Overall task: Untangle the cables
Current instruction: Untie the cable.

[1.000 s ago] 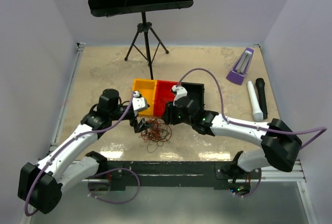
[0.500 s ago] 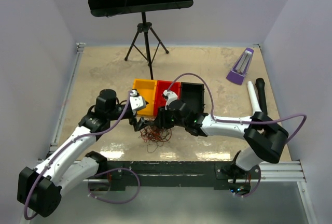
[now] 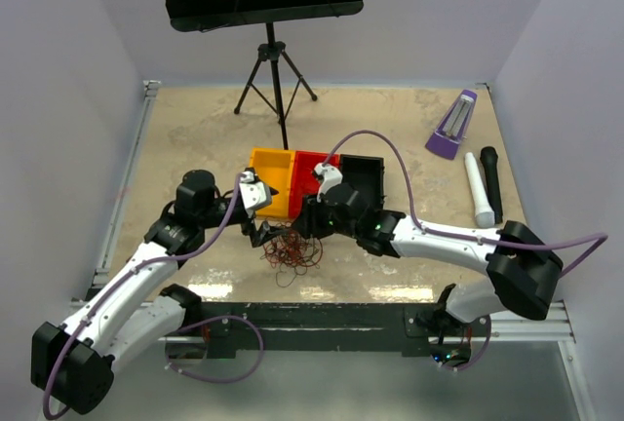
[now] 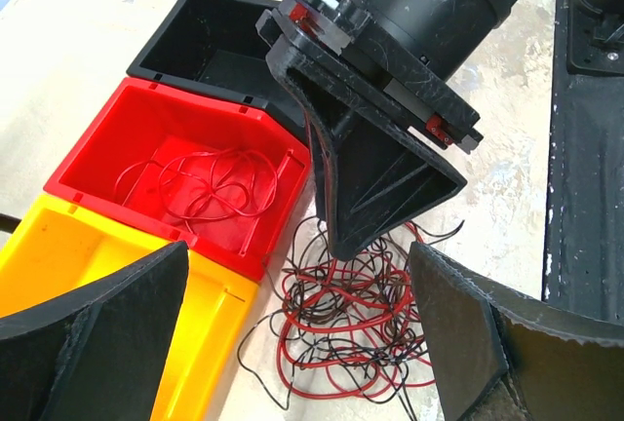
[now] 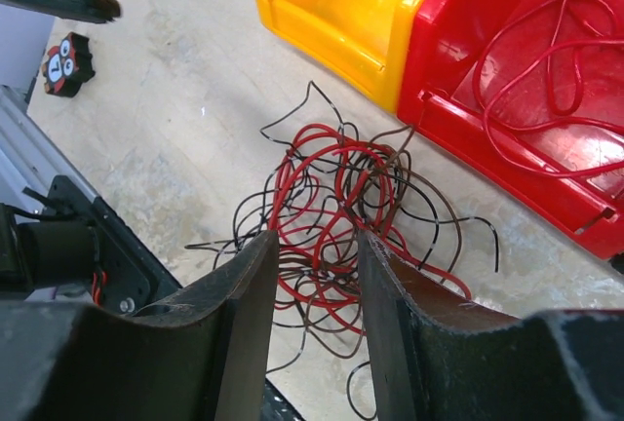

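The cables [image 3: 292, 251] are a loopy clump of thin red and black wires on the table, just in front of the yellow and red bins. They also show in the left wrist view [image 4: 361, 333] and the right wrist view [image 5: 336, 211]. My left gripper [image 3: 261, 237] is open wide at the clump's left edge, well above it [image 4: 297, 343]. My right gripper [image 3: 306, 223] hangs over the clump's far side, its jaws apart with wires showing between them [image 5: 314, 246]. It holds nothing. Its fingertips [image 4: 363, 241] reach the clump's top edge. A loose red wire [image 4: 210, 182] lies in the red bin [image 3: 310, 170].
A yellow bin [image 3: 270, 179] and a black bin [image 3: 365, 177] flank the red one. A music stand's tripod [image 3: 276, 80] stands behind them. A purple wedge-shaped device [image 3: 451, 125], a white microphone [image 3: 476, 191] and a black microphone [image 3: 490, 181] lie at the far right.
My right arm swung left over the clump, then drew back slightly to the right. My left arm barely moved. The clump has barely moved.
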You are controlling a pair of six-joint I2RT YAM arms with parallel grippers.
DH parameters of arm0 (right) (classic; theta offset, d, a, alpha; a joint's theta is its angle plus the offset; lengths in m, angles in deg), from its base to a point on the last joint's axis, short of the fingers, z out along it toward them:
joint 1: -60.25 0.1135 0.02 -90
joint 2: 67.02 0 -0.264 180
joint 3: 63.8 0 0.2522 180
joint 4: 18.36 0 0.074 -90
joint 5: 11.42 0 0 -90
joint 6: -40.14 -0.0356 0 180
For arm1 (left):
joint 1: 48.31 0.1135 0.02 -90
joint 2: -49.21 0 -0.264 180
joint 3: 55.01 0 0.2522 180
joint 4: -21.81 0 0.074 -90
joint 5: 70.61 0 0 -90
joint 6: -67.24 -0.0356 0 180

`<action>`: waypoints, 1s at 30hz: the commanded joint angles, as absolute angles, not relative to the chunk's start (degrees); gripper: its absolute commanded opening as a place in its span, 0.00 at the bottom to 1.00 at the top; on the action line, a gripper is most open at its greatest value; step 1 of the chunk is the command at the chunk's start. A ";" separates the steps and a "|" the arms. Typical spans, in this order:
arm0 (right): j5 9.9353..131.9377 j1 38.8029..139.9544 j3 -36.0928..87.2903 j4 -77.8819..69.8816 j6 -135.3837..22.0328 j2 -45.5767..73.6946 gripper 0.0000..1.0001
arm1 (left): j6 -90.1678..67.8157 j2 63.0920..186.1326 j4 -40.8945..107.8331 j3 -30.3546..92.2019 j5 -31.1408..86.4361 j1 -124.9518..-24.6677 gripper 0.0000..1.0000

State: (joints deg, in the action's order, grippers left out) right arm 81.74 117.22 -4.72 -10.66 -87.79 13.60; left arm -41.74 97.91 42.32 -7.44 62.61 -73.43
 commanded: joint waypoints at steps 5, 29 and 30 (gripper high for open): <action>82.18 117.38 -4.51 -11.80 -87.22 16.55 0.41 | -41.21 96.67 39.62 -7.50 63.16 -73.01 1.00; 78.75 117.47 -5.47 -16.11 -86.69 7.00 0.00 | -41.12 95.79 38.65 -9.17 62.45 -72.74 1.00; 78.84 117.47 -5.56 -15.33 -86.16 5.24 0.00 | -40.60 95.88 38.30 -9.08 62.71 -72.74 1.00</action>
State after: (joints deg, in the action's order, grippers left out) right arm 79.88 117.24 -5.24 -14.84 -87.33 12.59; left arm -41.35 96.43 40.98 -8.69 62.26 -73.09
